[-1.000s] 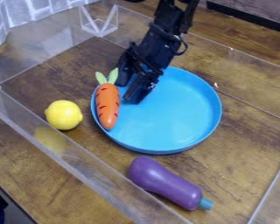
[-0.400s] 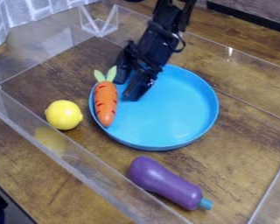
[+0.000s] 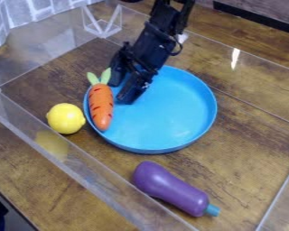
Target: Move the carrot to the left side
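The carrot (image 3: 101, 105) lies on the blue plate's (image 3: 183, 126) rim at nine o'clock, leaves pointing up. The gripper (image 3: 126, 81) sits just beside it with fingers wide, holding nothing. A yellow lemon (image 3: 66, 118) rests at the carrot's eight o'clock.

Glossy plastic all round — carrot (image 3: 100, 105), blue plate (image 3: 190, 126), purple eggplant (image 3: 169, 187) — on a worn wooden table (image 3: 262, 81).
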